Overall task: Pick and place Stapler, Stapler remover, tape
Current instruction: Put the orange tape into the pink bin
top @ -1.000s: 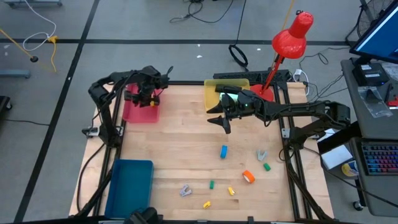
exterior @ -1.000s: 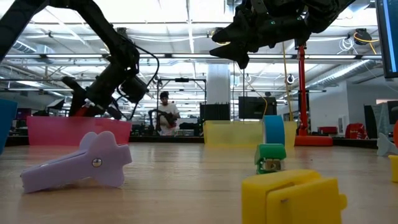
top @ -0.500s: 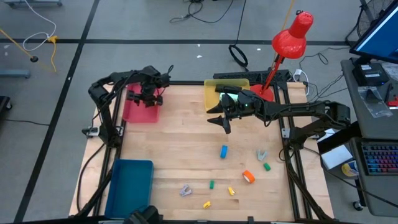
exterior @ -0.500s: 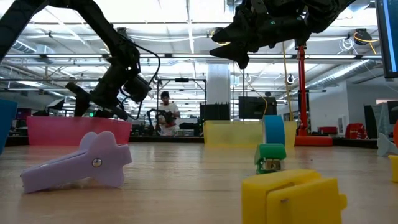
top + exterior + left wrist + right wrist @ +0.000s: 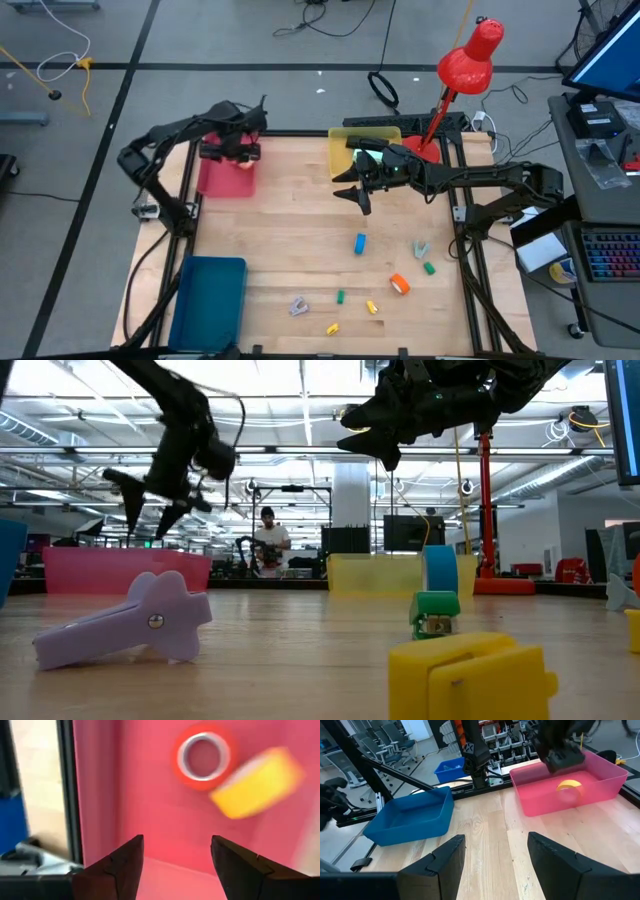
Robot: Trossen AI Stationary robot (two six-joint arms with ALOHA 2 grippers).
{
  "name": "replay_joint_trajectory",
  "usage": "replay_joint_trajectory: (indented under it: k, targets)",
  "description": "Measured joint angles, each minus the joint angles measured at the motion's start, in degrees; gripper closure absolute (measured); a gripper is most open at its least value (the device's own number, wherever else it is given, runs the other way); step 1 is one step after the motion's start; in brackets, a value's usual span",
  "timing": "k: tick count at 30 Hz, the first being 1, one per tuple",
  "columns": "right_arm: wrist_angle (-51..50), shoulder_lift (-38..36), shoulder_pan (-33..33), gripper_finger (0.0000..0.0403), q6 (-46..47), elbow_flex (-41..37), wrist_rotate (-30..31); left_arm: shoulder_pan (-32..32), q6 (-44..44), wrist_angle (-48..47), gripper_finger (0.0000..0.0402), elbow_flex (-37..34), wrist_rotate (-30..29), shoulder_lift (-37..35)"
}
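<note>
My left gripper [image 5: 232, 152] [image 5: 175, 840] hangs open over the pink bin [image 5: 222, 178], touching nothing. On the bin's floor below it lie the red tape roll [image 5: 204, 755] and the yellow tape roll [image 5: 256, 782], which is blurred. My right gripper [image 5: 352, 198] [image 5: 366, 438] hovers open high above the table's middle. The blue tape roll [image 5: 360, 242] [image 5: 440, 570] stands on edge on the table and the orange tape roll [image 5: 399, 284] lies near it. A purple tool [image 5: 298, 305] [image 5: 125, 622] and a grey tool [image 5: 421, 248] lie on the wood.
A yellow bin [image 5: 362, 150] sits at the far edge behind my right gripper, and a blue bin [image 5: 208, 298] at the near left corner. Small green blocks [image 5: 340, 296] and yellow blocks [image 5: 371, 307] lie scattered near the front. A red lamp [image 5: 468, 58] stands beyond the far right corner.
My left gripper has risen up out of the pink bin and shifted a little toward the table's far side. The right arm has kept still.
</note>
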Motion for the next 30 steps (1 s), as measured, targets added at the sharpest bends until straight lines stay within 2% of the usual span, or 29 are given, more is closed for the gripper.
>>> replay_joint_trajectory:
  k: [9, 15, 24, 30]
  targets:
    - [0.0, 0.0, 0.0, 0.0195, 0.0, 0.0, 0.0, -11.1, 0.4, 8.8, 0.0175, 0.0, 3.9, -6.8]
    - [-2.1, 0.0, 0.0, 0.0195, -0.7, 0.0, 0.0, -22.2, 0.4, 20.9, 0.0176, 0.0, 5.9, -9.2]
    - [-17.9, -2.8, 0.0, 0.0195, -3.9, 0.0, -0.1, -36.6, 7.7, 41.4, 0.0176, 0.0, 5.9, -8.6]
    - [-31.0, -8.5, 0.0, 0.0195, -8.5, 0.0, 0.0, -42.0, 8.1, 50.5, 0.0176, 0.0, 1.7, -8.6]
